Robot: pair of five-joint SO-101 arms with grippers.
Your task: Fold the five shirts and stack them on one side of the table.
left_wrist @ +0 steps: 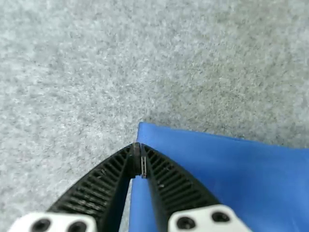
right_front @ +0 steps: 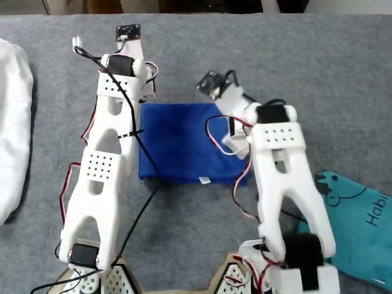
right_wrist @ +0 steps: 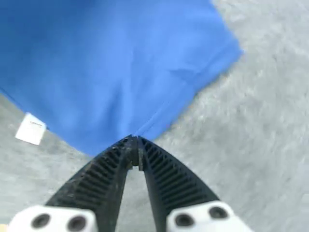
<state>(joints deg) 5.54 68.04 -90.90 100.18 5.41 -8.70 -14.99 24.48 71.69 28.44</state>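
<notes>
Jaws together, the left end effector and right end effector are over a folded blue shirt on the desk. A white shirt and a teal shirt lie well apart, seemingly not yet stacked.

Grey fuzzy felt covering underneath everything.

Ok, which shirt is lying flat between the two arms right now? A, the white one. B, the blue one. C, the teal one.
B: the blue shirt lies folded between the two arms, while the white shirt and the teal shirt sit out at opposite sides of the table.
</notes>
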